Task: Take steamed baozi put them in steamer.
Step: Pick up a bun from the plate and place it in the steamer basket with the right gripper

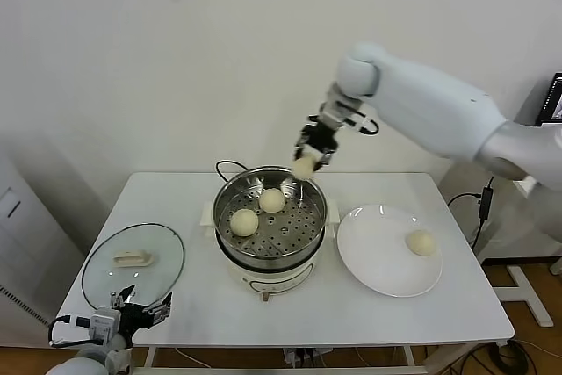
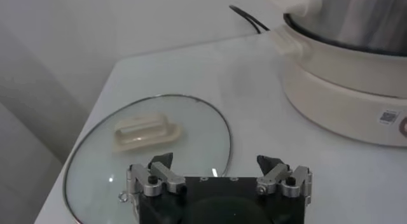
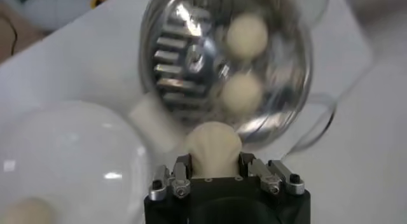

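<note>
While the white bench [image 1: 457,296] carries everything, the steamer [image 1: 309,233] at its middle already has two baozi [image 1: 272,200] on its tray and the plate [image 1: 378,265] beside it keeps one more [image 1: 421,242]. Clamped on a third bun [image 1: 304,168], the right gripper [image 1: 313,154] hangs above the pot's far rim, so the placing step looks underway; next it should lower onto bare tray and release. Over the glass lid [image 1: 97,274], the left gripper [image 2: 219,171] waits with fingers spread.

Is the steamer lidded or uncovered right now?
Uncovered: the steamer shows its perforated tray and two baozi; the glass lid lies on the table beside it.
</note>
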